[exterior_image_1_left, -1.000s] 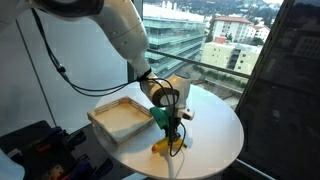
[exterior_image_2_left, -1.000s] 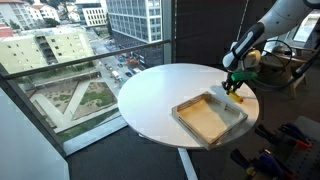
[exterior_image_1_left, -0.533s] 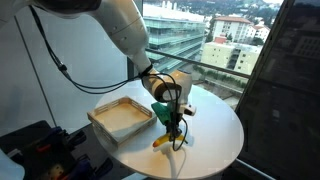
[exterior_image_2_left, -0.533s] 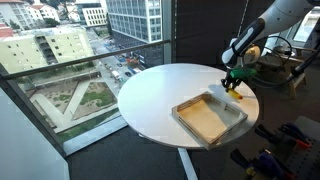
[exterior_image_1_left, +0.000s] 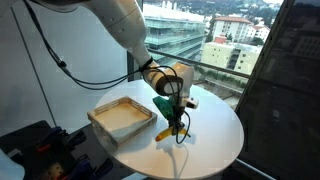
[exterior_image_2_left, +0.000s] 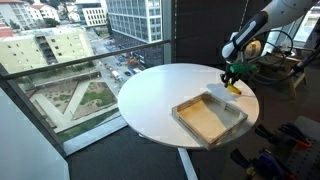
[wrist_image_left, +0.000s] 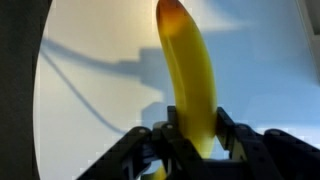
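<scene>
A yellow banana (wrist_image_left: 190, 70) fills the middle of the wrist view, with my gripper (wrist_image_left: 195, 128) shut on its lower part, one finger on each side. In both exterior views the banana (exterior_image_1_left: 170, 127) (exterior_image_2_left: 233, 87) hangs from the gripper (exterior_image_1_left: 171, 112) (exterior_image_2_left: 230, 74) just above the round white table (exterior_image_1_left: 215, 135) (exterior_image_2_left: 150, 100). It is held off the surface beside the shallow wooden tray (exterior_image_1_left: 122, 118) (exterior_image_2_left: 210, 118), near the tray's corner.
The tray lies on the table's side nearest the robot's base. The thin shadow of the arm's cable (wrist_image_left: 85, 95) crosses the white tabletop. Large windows with a city view surround the table; dark equipment (exterior_image_1_left: 35, 145) stands on the floor beside it.
The gripper has lifted the banana up from the tabletop; a second ago the fruit's tip was low at the table, and now it hangs higher. The tray has not moved.
</scene>
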